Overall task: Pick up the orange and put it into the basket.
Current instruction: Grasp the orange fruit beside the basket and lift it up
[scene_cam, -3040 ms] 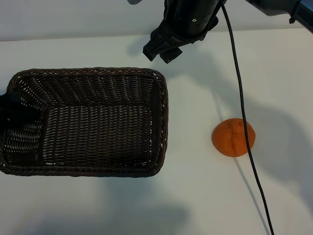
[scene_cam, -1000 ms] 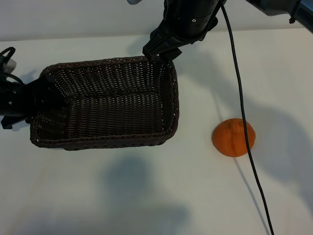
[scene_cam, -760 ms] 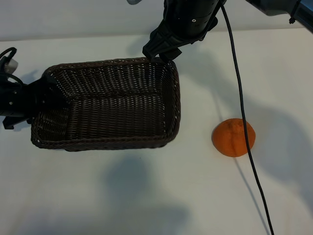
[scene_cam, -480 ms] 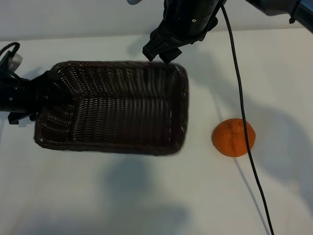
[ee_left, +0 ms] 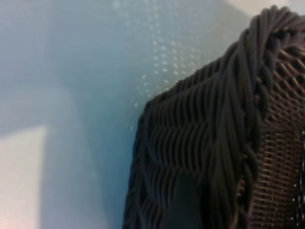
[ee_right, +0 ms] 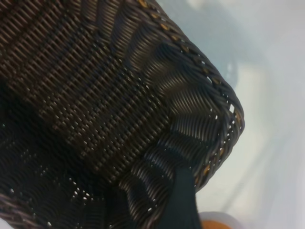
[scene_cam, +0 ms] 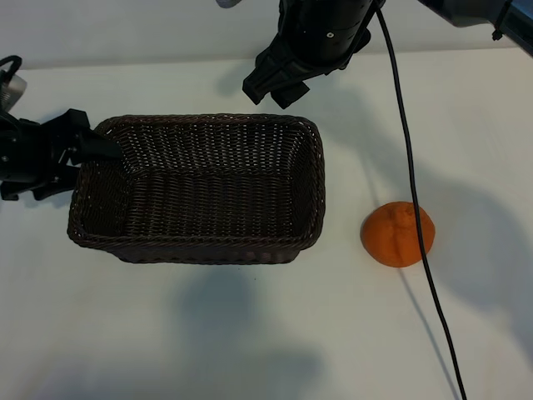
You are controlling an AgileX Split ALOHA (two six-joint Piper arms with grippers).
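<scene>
The orange (scene_cam: 397, 234) lies on the white table, right of the basket (scene_cam: 310, 192), with a black cable crossing in front of it. The dark wicker basket rests flat on the table and nothing is in it. My left gripper (scene_cam: 81, 165) is at the basket's left end, open, its fingers spread either side of the rim. The left wrist view shows that rim (ee_left: 248, 109) close up, with one finger (ee_left: 183, 205) against the weave. My right gripper (scene_cam: 273, 90) hangs open and holds nothing, just beyond the basket's far rim. The right wrist view shows a basket corner (ee_right: 209, 109) and a sliver of the orange (ee_right: 215, 224).
A black cable (scene_cam: 412, 208) runs from the right arm down across the table, passing over the orange. Bare white table lies in front of the basket and around the orange. The table's far edge meets a pale wall behind the right arm.
The basket, held tilted by my left gripper, slid right and dropped flat onto the table. The left gripper's fingers spread apart. The orange and right arm stayed put.
</scene>
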